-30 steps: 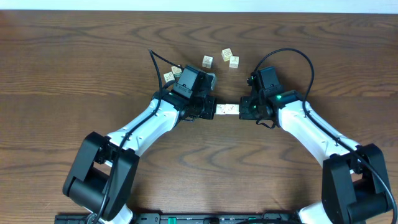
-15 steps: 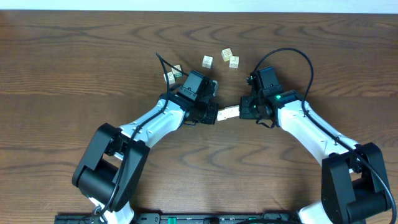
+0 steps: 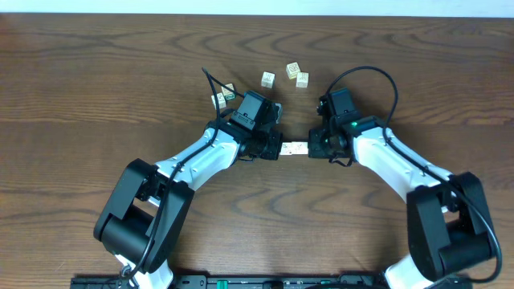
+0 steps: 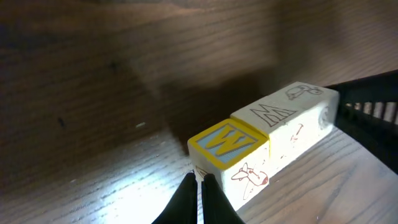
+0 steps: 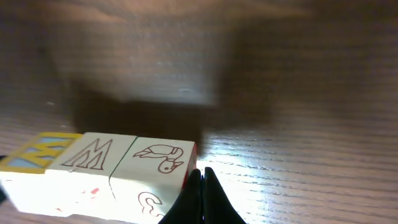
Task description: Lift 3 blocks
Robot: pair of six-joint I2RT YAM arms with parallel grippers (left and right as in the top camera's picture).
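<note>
Near the middle of the overhead frame, above the dark wooden tabletop [image 3: 96,72], the two arms meet tip to tip with a row of three blocks [image 3: 294,148] caught end-on between them. The left claw [image 3: 277,149] has its fingers pressed together, and its tip pushes against the left end of the row. The right claw [image 3: 312,148] is pressed together in the same way and bears on the right end, so neither claw pinches a block between its own fingers; the row is squeezed between the two. In the left wrist view the W block [image 4: 229,144], its top face yellow-bordered with a yellow letter on blue, sits nearest and touches the closed fingertips at the lower centre. The M block [image 4: 273,114] comes next, and the bird block [image 4: 309,93] lies at the far end, toward the upper right, against the dark shape of the other claw. All three touch face to face in a straight line, their cream sides carrying small red drawings. A dark shadow lies on the wood behind the row; whether the row rests on the tabletop or hangs just clear of it I cannot tell. Toward the upper middle of the overhead frame sit three loose blocks [image 3: 302,79], well apart from the row, and a pair of blocks [image 3: 218,100] lies beside the left arm's cable.
</note>
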